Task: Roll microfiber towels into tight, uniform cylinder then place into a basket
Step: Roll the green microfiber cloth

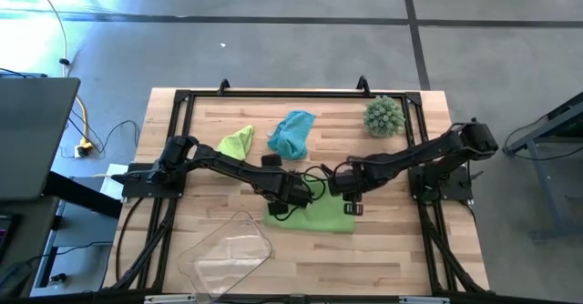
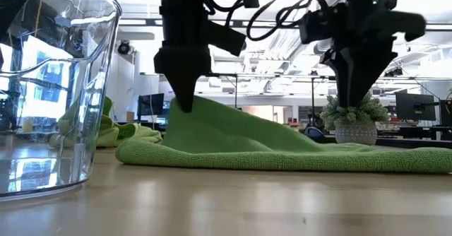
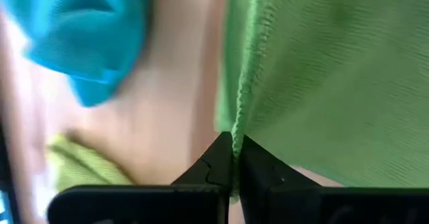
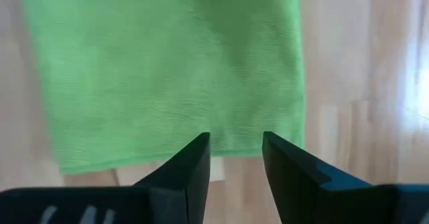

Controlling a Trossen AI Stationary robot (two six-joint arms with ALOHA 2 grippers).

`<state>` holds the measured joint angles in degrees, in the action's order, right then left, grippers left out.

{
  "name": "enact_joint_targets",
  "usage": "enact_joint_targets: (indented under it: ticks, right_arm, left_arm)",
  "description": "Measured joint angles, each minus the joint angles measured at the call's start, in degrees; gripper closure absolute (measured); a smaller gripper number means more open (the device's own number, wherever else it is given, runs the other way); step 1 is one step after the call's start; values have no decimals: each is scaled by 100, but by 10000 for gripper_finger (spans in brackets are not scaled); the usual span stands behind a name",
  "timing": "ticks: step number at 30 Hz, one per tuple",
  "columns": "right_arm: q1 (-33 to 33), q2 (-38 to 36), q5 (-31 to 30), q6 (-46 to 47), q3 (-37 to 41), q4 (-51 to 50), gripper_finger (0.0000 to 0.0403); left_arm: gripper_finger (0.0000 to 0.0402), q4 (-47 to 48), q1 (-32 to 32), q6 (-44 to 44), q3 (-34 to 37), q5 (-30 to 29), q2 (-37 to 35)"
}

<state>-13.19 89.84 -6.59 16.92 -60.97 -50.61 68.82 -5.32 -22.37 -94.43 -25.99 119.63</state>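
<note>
Both end effectors [image 1: 293,197] [image 1: 351,197] over towel [image 1: 319,217]

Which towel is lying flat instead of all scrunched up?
The lime green towel between the two end effectors. The other lime green towel and the teal blue towel sit crumpled farther back.

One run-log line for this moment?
left end effector: shut on green towel edge | right end effector: open above towel | basket: no towels inside
</note>
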Motion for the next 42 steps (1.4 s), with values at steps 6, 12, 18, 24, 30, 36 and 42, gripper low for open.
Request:
enact_joint_targets:
  ticks: [6, 12, 18, 24, 30, 36, 42]
  right_arm:
    - [-288, 181, 0, 537, 0, 180, 274]
    - [-389, 574, -177, 859, -2, 227, 274]
    - [-314, 1064, -820, 809, -2, 180, 274]
    - [-77, 1467, -1019, 577, -4, -155, 274]
    - [197, 1394, -1068, -44, 306, -178, 274]
    - [485, 746, -1072, 20, 1141, 139, 274]
    - [537, -244, -904, 387, 1874, 925, 274]
  left_arm:
    - [323, 113, -4, 0, 0, -173, 2]
    - [270, 316, -115, -2, 0, 506, 7]
    - [262, -55, -316, 459, 0, 1266, 7]
    - [262, -247, -505, 542, 0, 1316, 7]
    - [271, -258, -617, 546, 0, 1309, 7]
    - [284, -477, -629, 794, 0, 1287, 7]
    - [291, -1469, -530, 1408, 0, 1264, 7]
